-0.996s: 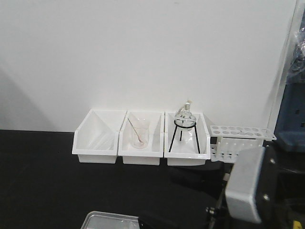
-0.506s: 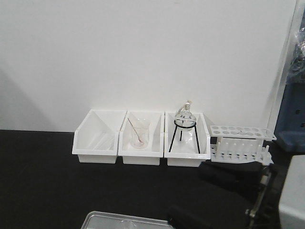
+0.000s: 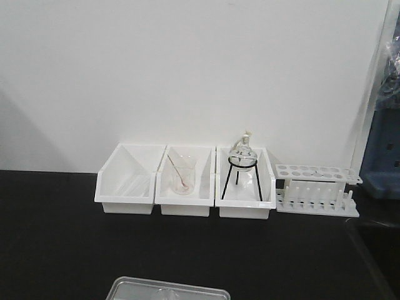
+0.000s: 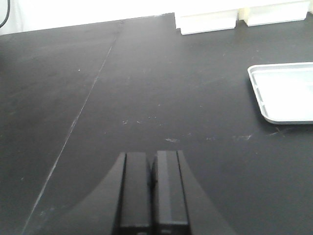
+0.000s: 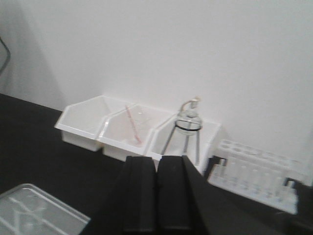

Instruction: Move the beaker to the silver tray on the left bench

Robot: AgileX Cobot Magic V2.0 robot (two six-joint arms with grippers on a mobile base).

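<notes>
The silver tray (image 4: 286, 93) lies flat on the black tabletop (image 4: 146, 98) in front of the three white bins (image 3: 184, 181), presumably waiting to receive glassware; the beaker stands in the middle bin. The left gripper (image 4: 152, 191) hovers left of the tray, fingers pressed together, holding nothing; the right gripper (image 5: 156, 196), likewise closed and unladen, faces the bins.

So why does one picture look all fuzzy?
The right wrist view is soft and blurry: the white bins and test-tube rack smear. The front view is sharper. In the left wrist view, light glares off the silver tray and shines on the black bench.
</notes>
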